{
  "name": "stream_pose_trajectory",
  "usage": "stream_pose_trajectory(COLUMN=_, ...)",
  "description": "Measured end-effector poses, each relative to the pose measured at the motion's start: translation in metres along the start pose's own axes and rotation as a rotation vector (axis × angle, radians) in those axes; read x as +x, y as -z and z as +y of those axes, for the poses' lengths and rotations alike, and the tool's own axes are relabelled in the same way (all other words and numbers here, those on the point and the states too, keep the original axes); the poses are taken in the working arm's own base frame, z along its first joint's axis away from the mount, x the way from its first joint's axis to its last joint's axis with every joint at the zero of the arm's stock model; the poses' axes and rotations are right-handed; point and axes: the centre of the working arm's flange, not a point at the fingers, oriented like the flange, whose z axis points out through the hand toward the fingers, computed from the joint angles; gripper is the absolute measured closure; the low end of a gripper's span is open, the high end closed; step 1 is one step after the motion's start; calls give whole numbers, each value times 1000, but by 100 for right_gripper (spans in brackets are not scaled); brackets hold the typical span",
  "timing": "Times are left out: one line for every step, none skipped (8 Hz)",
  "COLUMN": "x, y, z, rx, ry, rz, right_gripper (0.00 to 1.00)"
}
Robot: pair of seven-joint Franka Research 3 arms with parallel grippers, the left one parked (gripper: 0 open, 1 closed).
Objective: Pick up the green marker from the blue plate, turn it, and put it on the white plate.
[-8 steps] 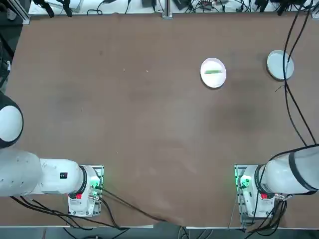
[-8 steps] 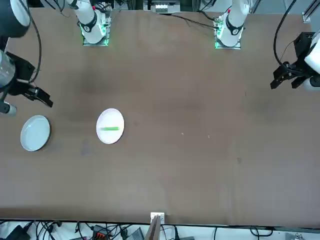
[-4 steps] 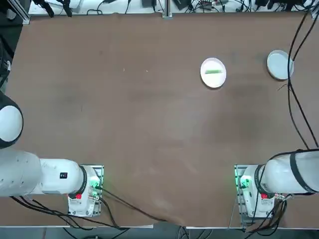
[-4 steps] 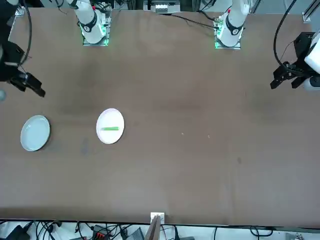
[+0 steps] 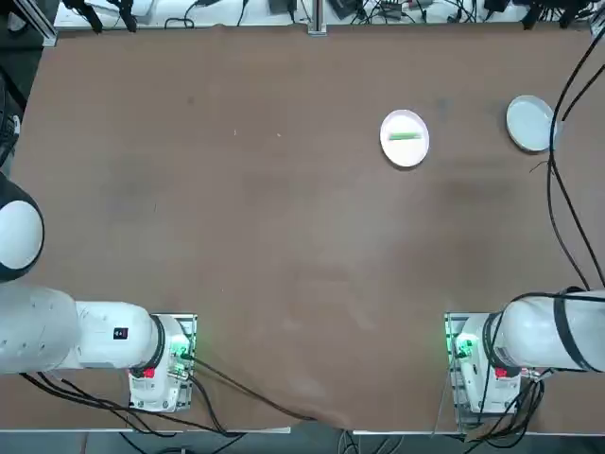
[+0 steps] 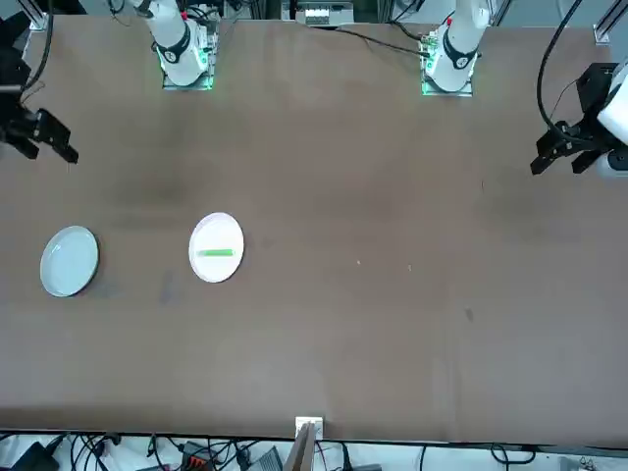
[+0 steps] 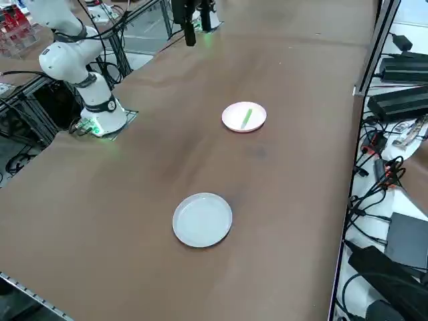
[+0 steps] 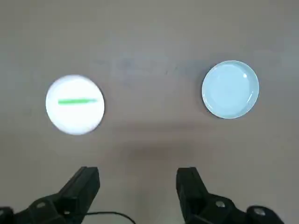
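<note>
Brown, smooth and lightly scuffed, the broad tabletop [image 5: 284, 236] spreads beneath the robot; beyond its far edge a white ledge [image 5: 217, 13] carries loose black wiring.

Going from the robot's left to its right, first comes the small round plate of bright white with a faint pinkish tint [image 5: 405, 156]. It lies flat on the table, farther from the arm bases than the right gripper [image 8: 138, 179] and well off to that gripper's left. On this white plate rests the task's thing, a thin, short, bright green marker stick with a pale tip [image 5: 404, 136]. The marker lies flat across the middle, pointing roughly left to right, its pale end toward the robot's right, and is apart from the gripper.

Next is the white, rounded right arm with dark bands [image 5: 572, 331], its mounting on the near side of the table. Black cables [image 5: 552, 189] run outward from it and pass over the edge of the small round plate of pale grey-blue [image 5: 529, 123] in the top view. That blue plate also sits farther out than the gripper, well apart from the white one, with nothing on it.

Above the table's right side hangs the black two-finger gripper itself, its fingers [image 8: 88, 184] wide apart, with bare space between them.
</note>
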Motion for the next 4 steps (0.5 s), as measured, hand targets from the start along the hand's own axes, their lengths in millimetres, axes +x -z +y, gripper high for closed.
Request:
stream_pose_trajectory(x=-6, y=2, z=7, rx=17, ry=31, rz=-8, right_gripper=0)
stream_pose_trajectory(x=-8, y=4, z=12, rx=44, ry=36, rz=-4, right_gripper=0)
stream_pose_trajectory(x=-8, y=4, z=13, rx=59, ry=34, rz=-2, right_gripper=0)
stream_pose_trajectory(x=-7, y=4, z=12, rx=65, ry=22, rz=-1, right_gripper=0)
